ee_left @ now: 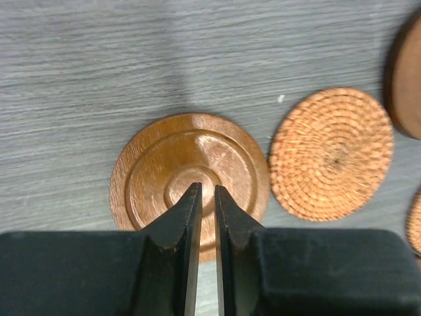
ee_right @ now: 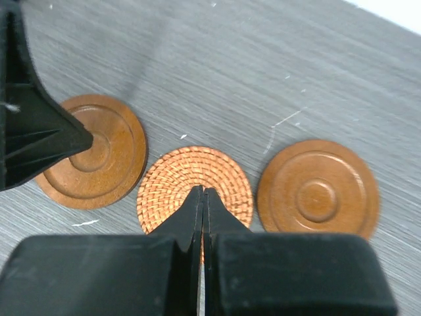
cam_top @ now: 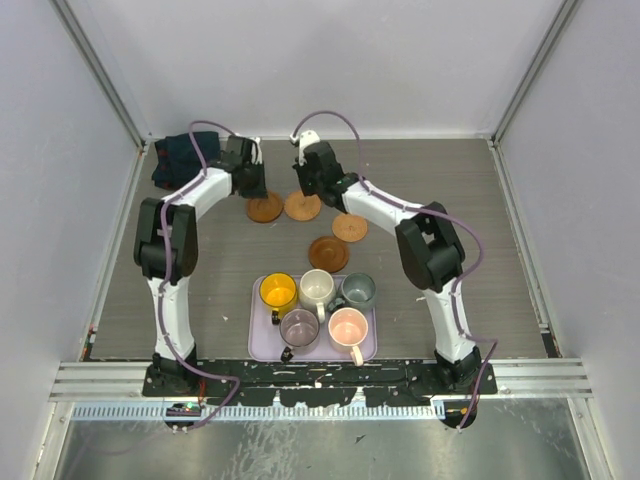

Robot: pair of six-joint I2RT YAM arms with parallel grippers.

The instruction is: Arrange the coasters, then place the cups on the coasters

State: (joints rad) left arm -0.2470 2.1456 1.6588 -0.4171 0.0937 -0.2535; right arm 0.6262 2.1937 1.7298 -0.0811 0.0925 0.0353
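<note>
Coasters first: I count five, all on the bare tabletop beyond the lavender tray (cam_top: pixel 257 340), none on it. The ringed wooden coaster (ee_left: pixel 197 148) lies well beyond the tray's left end. The woven coaster (ee_right: pixel 191 172) is just beside it, not touching. A second ringed coaster (ee_right: pixel 317 191) comes next, beyond the tray's right half. A darker coaster (cam_top: pixel 328 254) sits nearest the tray's far edge. The fifth, another woven one, also lies beyond the tray's right half.

The left gripper (ee_left: pixel 204 187) points tips-down over the middle of the ringed wooden coaster, jaws a crack apart, nothing between them. The right gripper (ee_right: pixel 202 191) points tips-down at the woven coaster, jaws closed together, gripping nothing. My read: the discs lie too flat to pinch, so the tips go on top to slide them into line. I can't confirm actual contact.

All five cups stand on the tray: yellow mug (cam_top: pixel 278 292), cream mug (cam_top: pixel 317 288) and grey-green mug (cam_top: pixel 358 290) along its far side, mauve mug (cam_top: pixel 299 326) and pink mug (cam_top: pixel 348 326) along its near side. They're probably parked there until the coasters are set. This is the arranging step; cups not begun.

Views: overhead gives the loose arc of coasters, plus the tray and the mugs, which neither wrist shows. The wrists give jaw gaps and ringed-versus-woven texture, blurred overhead. The right wrist also catches the left gripper's finger over the ringed wooden coaster.
</note>
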